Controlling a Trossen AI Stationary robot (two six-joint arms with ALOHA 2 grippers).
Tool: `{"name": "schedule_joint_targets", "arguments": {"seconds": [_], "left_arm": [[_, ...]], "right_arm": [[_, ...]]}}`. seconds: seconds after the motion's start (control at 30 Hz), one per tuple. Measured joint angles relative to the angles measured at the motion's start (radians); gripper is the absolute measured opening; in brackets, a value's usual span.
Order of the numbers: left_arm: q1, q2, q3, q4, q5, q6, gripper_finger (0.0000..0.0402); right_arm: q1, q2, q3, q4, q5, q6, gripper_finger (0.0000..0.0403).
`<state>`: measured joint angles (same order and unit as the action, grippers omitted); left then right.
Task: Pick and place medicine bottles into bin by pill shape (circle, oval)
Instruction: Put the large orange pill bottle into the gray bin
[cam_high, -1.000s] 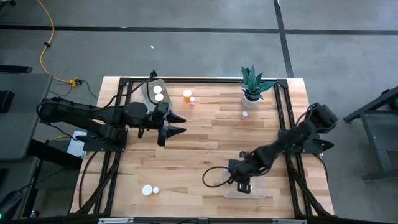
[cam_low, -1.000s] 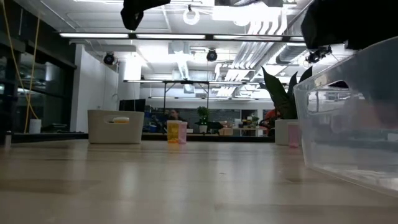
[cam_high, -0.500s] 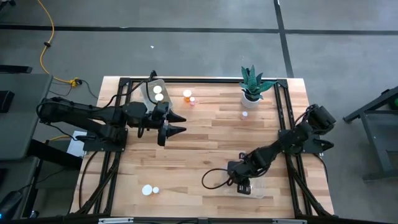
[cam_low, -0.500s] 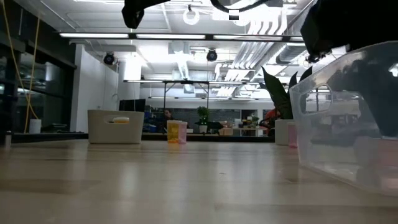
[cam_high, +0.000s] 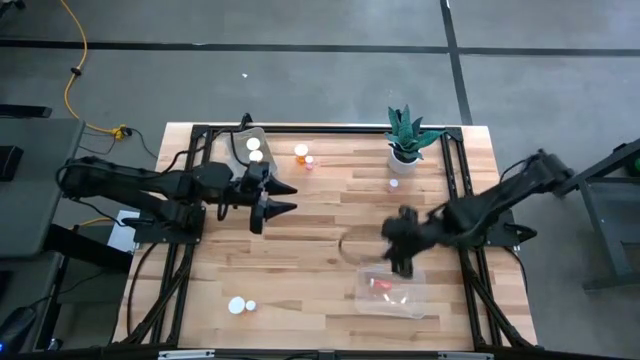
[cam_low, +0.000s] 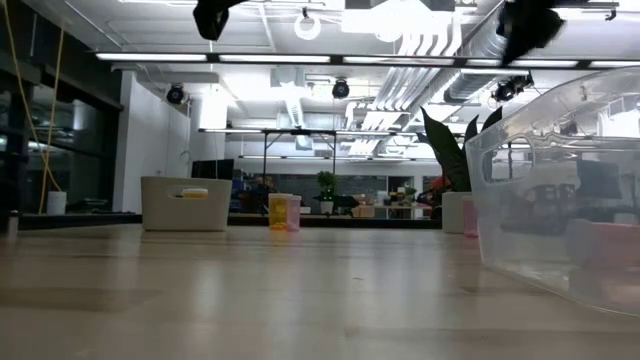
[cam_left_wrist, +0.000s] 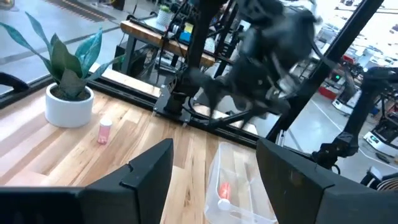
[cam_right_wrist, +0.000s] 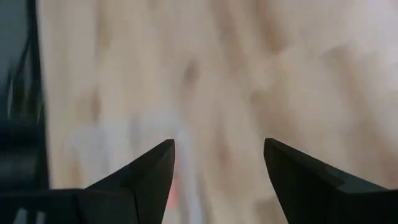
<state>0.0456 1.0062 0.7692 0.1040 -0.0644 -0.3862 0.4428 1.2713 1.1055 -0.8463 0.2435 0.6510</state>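
- Medicine bottle, reddish, lay on its side in the clear bin at the table's near right; I saw nothing gripping it.
- Right gripper hovered just beyond the bin's far edge, fingers spread, empty.
- Left gripper waited far left, fingers spread, beside a bin with two capped bottles.

potted plant – table's far edge

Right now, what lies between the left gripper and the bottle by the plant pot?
High view: only bare table lies between the left gripper and that medicine bottle, which stands beside the potted plant.
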Motion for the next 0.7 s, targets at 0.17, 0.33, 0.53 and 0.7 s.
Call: {"name": "schedule_joint_targets", "arguments": {"seconds": [0.17,0.33,0.53,0.7], "left_arm": [[-0.001,-0.058,0.0,-0.002,-0.027,0.037,0.0218],[-0.002,-0.086,-0.041,0.087,-0.06,0.066,0.0218],[-0.028,-0.084,-0.236,0.445,-0.08,-0.012,0.0218],[-0.053,-0.085,-0.257,0.47,-0.078,0.019,0.0218]], "right_arm": [[-0.103,-0.149,-0.138,0.339,0.195,-0.005,0.024],[-0.185,-0.198,-0.315,0.82,0.189,-0.106,0.024],[-0.223,-0.19,-0.366,1.016,0.146,-0.193,0.024],[-0.223,-0.19,-0.366,1.016,0.145,-0.215,0.024]]}}
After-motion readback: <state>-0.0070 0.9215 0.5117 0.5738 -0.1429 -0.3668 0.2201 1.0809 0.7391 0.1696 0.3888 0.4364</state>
